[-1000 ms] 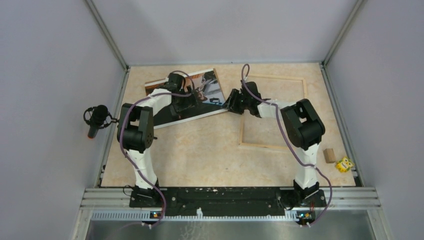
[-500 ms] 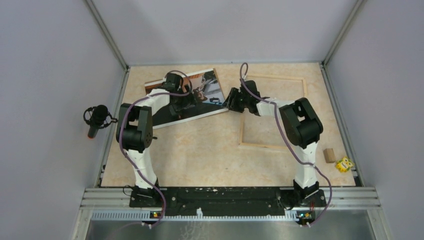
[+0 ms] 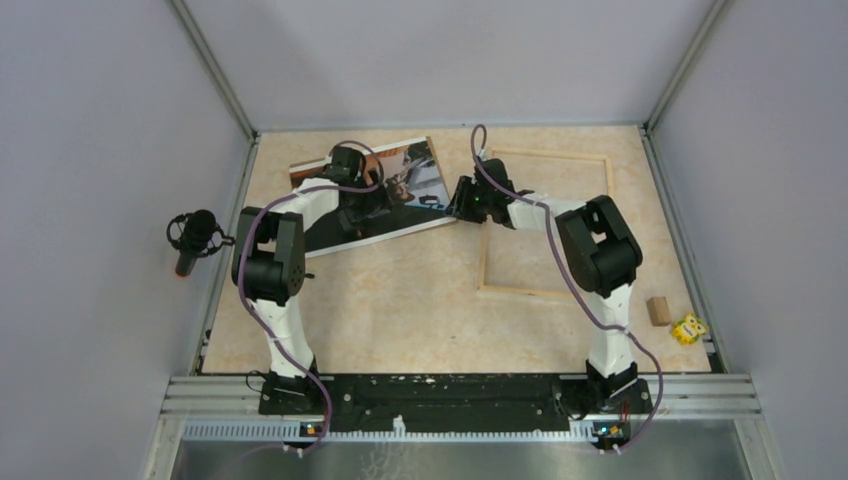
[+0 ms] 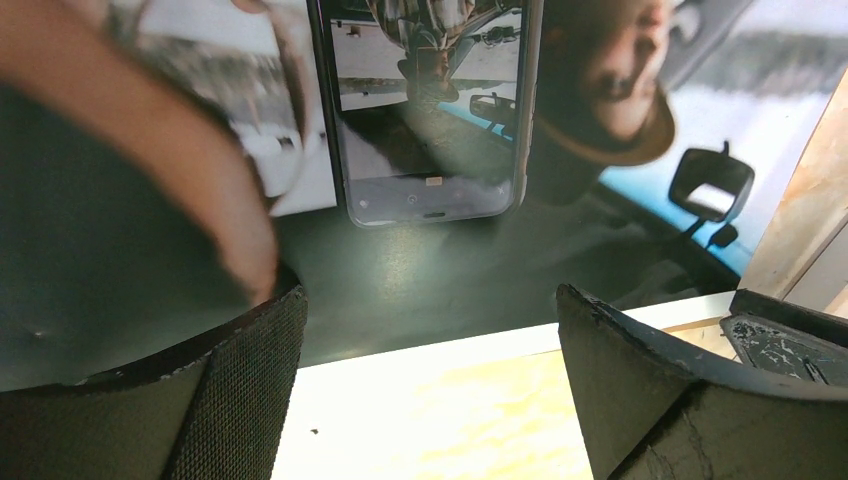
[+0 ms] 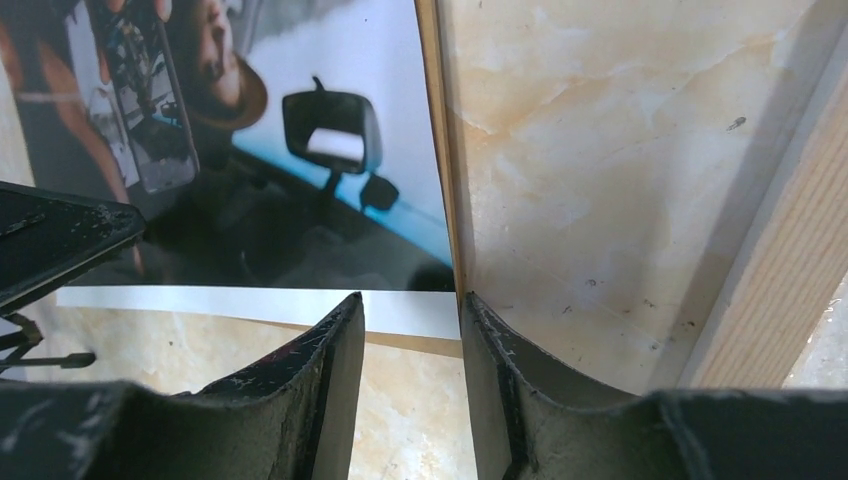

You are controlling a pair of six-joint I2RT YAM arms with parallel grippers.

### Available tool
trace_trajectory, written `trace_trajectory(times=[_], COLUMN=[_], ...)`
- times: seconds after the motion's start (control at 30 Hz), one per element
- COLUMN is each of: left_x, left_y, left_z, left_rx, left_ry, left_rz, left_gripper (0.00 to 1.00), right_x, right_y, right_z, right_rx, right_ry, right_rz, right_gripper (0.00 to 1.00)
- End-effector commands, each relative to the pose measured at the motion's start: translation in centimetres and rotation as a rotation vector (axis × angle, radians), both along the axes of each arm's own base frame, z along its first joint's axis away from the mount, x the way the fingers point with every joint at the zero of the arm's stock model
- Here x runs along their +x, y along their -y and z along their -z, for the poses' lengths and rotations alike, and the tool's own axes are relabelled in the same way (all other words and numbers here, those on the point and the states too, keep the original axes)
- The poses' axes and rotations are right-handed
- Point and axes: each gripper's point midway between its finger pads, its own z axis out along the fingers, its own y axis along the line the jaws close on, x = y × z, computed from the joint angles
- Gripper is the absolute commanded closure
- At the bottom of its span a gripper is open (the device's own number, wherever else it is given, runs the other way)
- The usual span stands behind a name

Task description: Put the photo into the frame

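Photo (image 3: 412, 178): flat, face up, skewed, toward the far-left corner of the desk (image 3: 400, 290). Dark picture, blue and white patches, white border.
Frame (image 3: 550, 154): thin pale wood strips, flat toward the far-right corner, bare desk inside.
Near, apart.

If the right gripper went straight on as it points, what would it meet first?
Probably the corner of the photo, its white border just ahead of the right gripper; depth is unclear.
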Motion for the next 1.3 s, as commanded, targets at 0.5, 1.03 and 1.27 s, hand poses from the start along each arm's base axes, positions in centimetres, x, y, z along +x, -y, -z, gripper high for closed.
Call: trace_trajectory(times=[0.5, 1.03, 1.27], left_x=[-2.8, -5.8, -6.3], left_y=[0.5, 3.3, 4.3], left_z=[3.6, 4.3, 4.2], left_rx=[-0.051, -0.124, -0.118], left_ry=[-0.122, -0.163, -0.16], left_rz=[-0.005, 0.041, 0.066], left_gripper=[0.02, 0.02, 0.02], right_x=[-0.4, -2.7, -3.2], right_y=[-2.8, -2.2, -1.4], right_z=[-2.1, -4.1, -5.3], right_rx=[-0.117, -0.121, -0.127], right_ry=[0.091, 0.125, 0.147], right_rz=[-0.061, -0.079, -0.061], right_gripper=[0.67, 0.65, 0.62])
